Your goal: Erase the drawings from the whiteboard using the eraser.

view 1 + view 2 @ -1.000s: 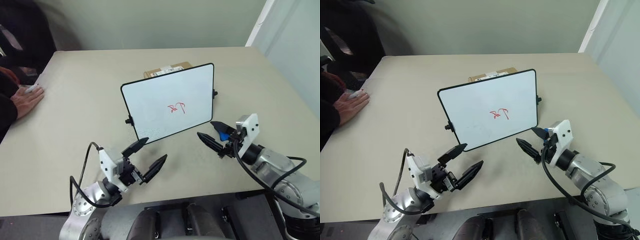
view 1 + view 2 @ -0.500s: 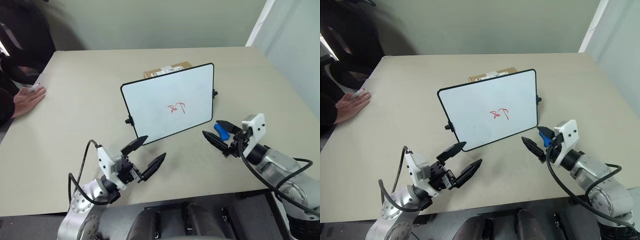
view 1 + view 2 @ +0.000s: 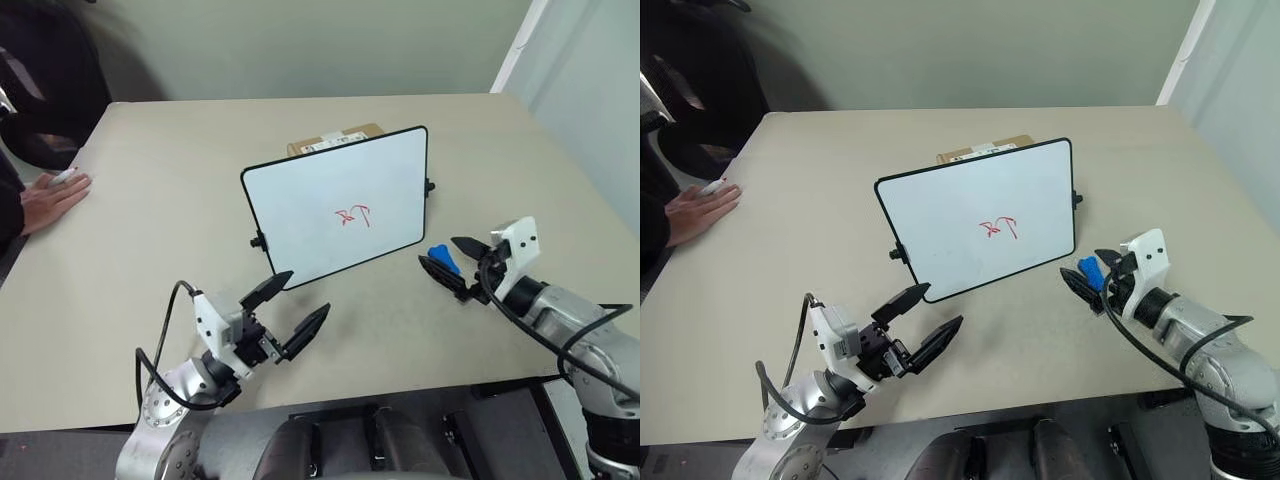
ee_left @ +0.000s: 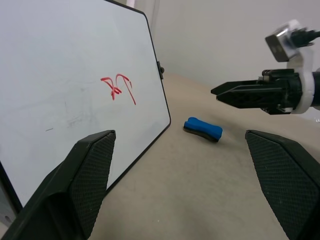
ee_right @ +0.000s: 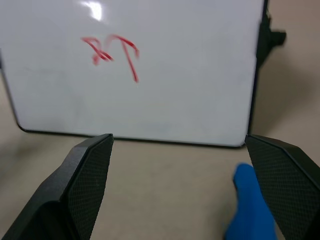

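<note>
Lying flat on the table (image 3: pixel 150 210) by the whiteboard (image 3: pixel 335 205)'s lower right corner, the eraser (image 3: pixel 441 259) sits just beside the empty, wide-open right gripper (image 3: pixel 452 261), long axis roughly along its reach, far from the open left gripper (image 3: pixel 293 310).

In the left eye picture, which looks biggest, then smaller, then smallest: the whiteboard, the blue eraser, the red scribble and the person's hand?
1. whiteboard, by far
2. person's hand
3. and 4. red scribble and blue eraser look about alike, so I won't rank them; a gripper finger also hides part of the eraser.
</note>
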Controlling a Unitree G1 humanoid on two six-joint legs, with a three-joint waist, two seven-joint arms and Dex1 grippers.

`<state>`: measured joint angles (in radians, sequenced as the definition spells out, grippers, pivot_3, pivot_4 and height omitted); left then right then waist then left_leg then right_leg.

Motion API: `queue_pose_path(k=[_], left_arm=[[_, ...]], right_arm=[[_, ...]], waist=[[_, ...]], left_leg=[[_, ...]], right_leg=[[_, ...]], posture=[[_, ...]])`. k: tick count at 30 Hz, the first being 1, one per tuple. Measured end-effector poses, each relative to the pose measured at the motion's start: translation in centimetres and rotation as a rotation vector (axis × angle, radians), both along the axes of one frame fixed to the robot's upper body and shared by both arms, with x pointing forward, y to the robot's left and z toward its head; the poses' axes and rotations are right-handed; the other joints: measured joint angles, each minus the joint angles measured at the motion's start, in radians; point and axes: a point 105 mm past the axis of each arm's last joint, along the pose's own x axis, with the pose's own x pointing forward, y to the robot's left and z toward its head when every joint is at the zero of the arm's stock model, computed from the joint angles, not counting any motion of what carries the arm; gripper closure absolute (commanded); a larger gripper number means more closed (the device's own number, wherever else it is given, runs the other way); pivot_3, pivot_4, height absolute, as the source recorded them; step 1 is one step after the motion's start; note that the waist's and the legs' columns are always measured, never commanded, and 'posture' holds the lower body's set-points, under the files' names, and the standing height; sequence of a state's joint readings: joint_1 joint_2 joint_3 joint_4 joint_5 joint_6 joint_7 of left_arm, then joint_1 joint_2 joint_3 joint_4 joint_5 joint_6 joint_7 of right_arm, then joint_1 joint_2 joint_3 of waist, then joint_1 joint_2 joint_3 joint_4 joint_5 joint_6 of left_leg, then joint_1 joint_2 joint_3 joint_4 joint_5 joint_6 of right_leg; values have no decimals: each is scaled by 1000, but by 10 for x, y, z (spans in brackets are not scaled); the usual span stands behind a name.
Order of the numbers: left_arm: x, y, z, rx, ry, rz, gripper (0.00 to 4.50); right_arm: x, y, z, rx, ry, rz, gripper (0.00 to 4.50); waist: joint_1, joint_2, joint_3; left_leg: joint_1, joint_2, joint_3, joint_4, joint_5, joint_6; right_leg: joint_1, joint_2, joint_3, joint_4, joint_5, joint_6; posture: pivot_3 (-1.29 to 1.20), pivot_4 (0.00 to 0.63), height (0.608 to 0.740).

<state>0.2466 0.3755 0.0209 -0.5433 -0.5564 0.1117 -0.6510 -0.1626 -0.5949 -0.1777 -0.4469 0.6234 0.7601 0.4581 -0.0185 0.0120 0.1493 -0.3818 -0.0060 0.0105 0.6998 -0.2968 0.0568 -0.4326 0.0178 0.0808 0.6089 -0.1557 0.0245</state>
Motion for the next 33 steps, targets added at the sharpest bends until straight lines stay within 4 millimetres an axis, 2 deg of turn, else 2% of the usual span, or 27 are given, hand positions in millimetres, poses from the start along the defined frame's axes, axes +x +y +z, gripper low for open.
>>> queue_pose_path(k=[3, 8, 19, 22, 27, 33], left_arm=[[-1, 0, -2, 0, 7, 2, 0], [-4, 0, -5, 2, 24, 6, 0], [-7, -2, -8, 4, 35, 7, 0], [-8, -1, -6, 8, 28, 18, 0], [-7, 4, -5, 18, 18, 45, 0], [-6, 10, 1, 32, -12, 69, 0]], right_arm=[[9, -5, -8, -19, 63, -41, 41], [29, -25, -29, -108, 186, -175, 41], [46, -27, -47, -174, 267, -223, 41], [47, -28, -48, -186, 267, -230, 579], [47, -30, -48, -198, 267, -240, 2239], [41, -22, -46, -185, 249, -199, 2239]], waist=[[-1, 0, 0], [0, 0, 0], [0, 0, 0], [-1, 0, 0], [-2, 0, 0], [-1, 0, 0]], left_leg=[[0, 0, 0, 0, 0, 0], [0, 0, 0, 0, 0, 0], [0, 0, 0, 0, -1, 1], [0, 0, 0, 0, -1, 1], [0, 0, 0, 0, -1, 2], [0, 0, 0, 0, -1, 2]], right_leg=[[0, 0, 0, 0, 0, 0], [-1, 0, 0, 1, 0, 0], [-1, 0, 0, 1, 0, 0], [-1, 0, 0, 1, 0, 0], [-1, 0, 0, 1, 0, 0], [-1, 0, 0, 1, 0, 0]], posture=[[0, 150, 740], [0, 150, 740], [0, 150, 740], [0, 150, 740], [0, 150, 740], [0, 150, 740]])
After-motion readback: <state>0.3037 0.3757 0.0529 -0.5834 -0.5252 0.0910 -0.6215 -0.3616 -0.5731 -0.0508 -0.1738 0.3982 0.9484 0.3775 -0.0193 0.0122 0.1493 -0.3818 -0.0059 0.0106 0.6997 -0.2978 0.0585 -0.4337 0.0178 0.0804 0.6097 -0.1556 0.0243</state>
